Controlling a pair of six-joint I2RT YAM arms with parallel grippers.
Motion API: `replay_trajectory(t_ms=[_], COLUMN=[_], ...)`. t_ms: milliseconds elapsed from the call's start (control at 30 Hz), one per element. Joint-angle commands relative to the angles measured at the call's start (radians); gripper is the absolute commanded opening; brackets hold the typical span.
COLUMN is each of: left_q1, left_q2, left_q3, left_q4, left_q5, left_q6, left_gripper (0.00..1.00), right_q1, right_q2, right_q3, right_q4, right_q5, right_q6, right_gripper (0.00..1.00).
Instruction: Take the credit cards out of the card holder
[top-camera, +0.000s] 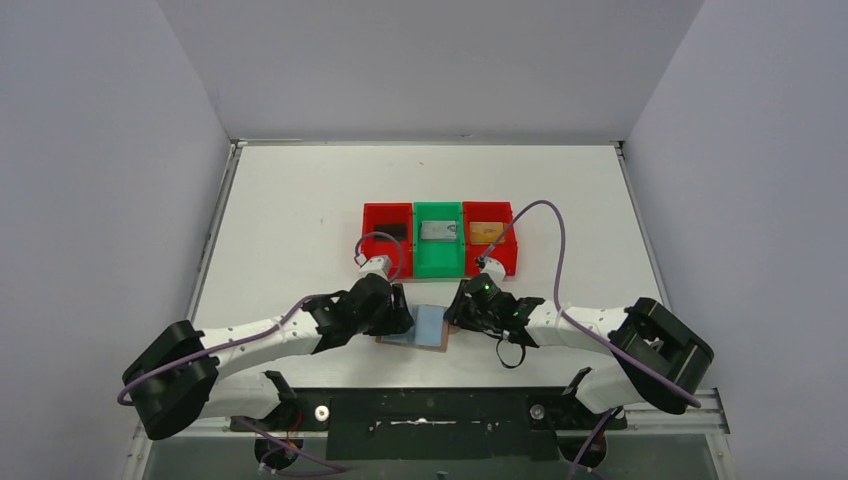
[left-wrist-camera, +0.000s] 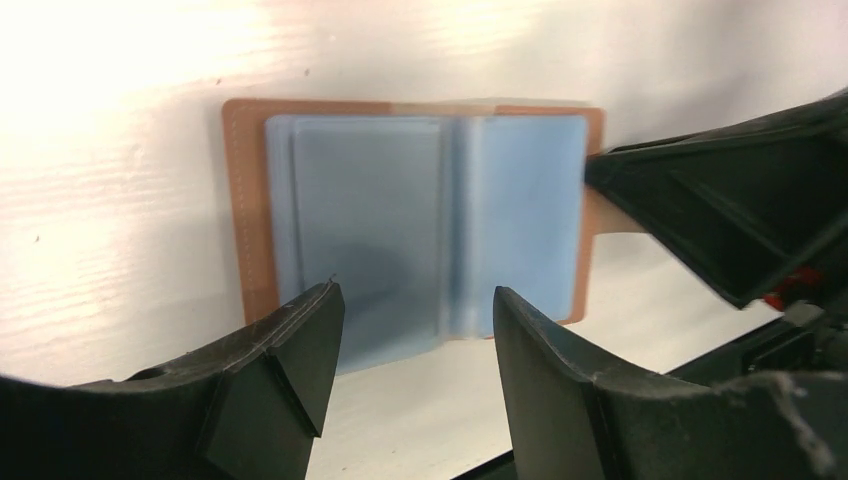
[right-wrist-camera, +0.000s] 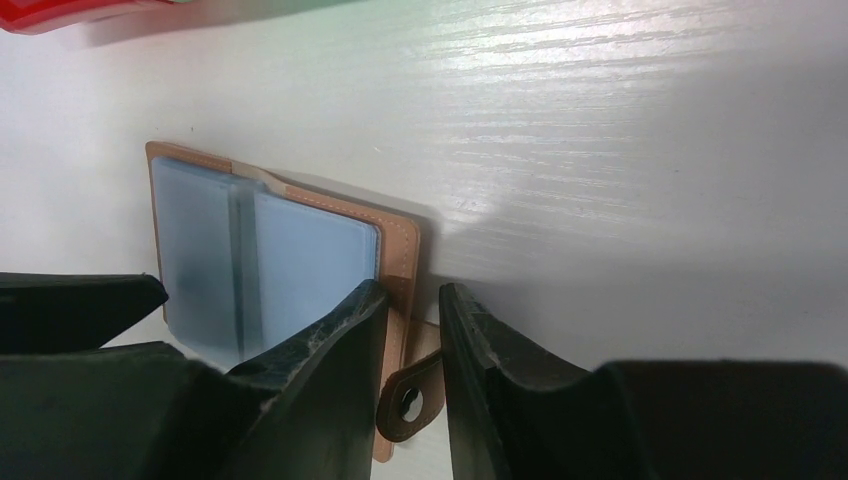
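Note:
The card holder (top-camera: 425, 325) lies open flat on the table, tan leather with pale blue pockets (left-wrist-camera: 430, 220); no card shows in the pockets. My left gripper (left-wrist-camera: 415, 310) is open and empty, hovering over its near edge. My right gripper (right-wrist-camera: 413, 295) is closed down narrowly on the holder's right edge and strap tab (right-wrist-camera: 410, 400). The credit cards lie in the bins: a black one (top-camera: 392, 231), a silver-grey one (top-camera: 438, 232) and a gold-orange one (top-camera: 486, 232).
Three bins stand in a row just behind the wallet: a red bin (top-camera: 372, 240), a green bin (top-camera: 420, 255) and another red bin (top-camera: 508, 252). Both arms meet at the wallet near the table's front. The right gripper's finger (left-wrist-camera: 720, 220) shows in the left wrist view.

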Motion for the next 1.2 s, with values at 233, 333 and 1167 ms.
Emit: replay_trajectory(t_ms=[233, 333, 1167], left_q1=[0.002, 0.002, 0.020], left_q2=[0.068, 0.068, -0.053], left_q3=[0.002, -0.009, 0.000], left_q4=[-0.012, 0.047, -0.058], left_q5=[0.001, 0.049, -0.083], left_q6=[0.009, 0.011, 0.005], left_gripper=[0.56, 0.56, 0.65], right_q1=[0.011, 0.010, 0.011], right_q2=[0.016, 0.013, 0.013], right_q3=[0.015, 0.012, 0.018], right_q4=[-0.043, -0.043, -0.043], right_q5=[0.033, 0.033, 0.024], right_q6=[-0.010, -0.008, -0.009], right_gripper=[0.30, 0.30, 0.32])
